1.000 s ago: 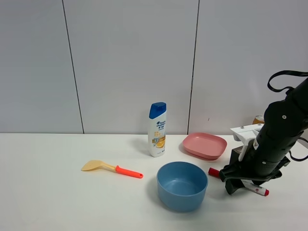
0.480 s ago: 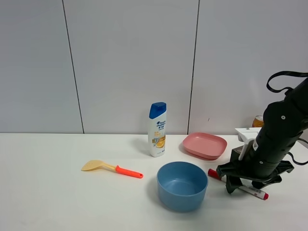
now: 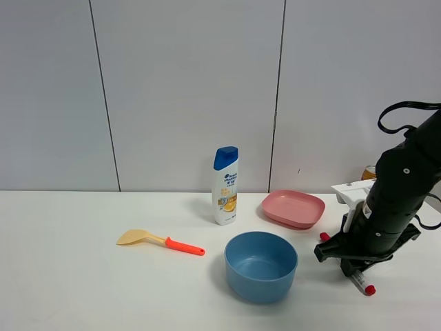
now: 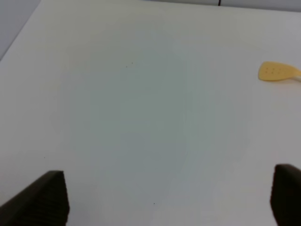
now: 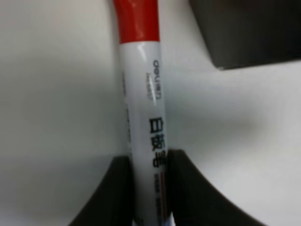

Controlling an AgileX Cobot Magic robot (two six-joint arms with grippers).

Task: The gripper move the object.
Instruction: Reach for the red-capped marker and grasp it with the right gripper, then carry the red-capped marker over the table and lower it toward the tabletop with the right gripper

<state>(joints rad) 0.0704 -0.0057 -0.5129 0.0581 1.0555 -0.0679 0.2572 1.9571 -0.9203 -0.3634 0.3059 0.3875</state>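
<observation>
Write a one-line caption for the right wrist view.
Right gripper closed on the red-capped marker, white table beneath, dark box nearby.

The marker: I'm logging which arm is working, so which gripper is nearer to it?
Right. The right gripper is shut on the marker, a finger on each side of its barrel. The left gripper hangs open over the table near the spatula, no marker in its wrist view.

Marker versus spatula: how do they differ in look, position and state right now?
The marker has a white barrel with red ends; the spatula has a beige blade and an orange-red handle. The marker sits clamped in the right gripper; the spatula lies free on the table. The marker is right of the blue bowl, the spatula left. Both are slim and elongated.
</observation>
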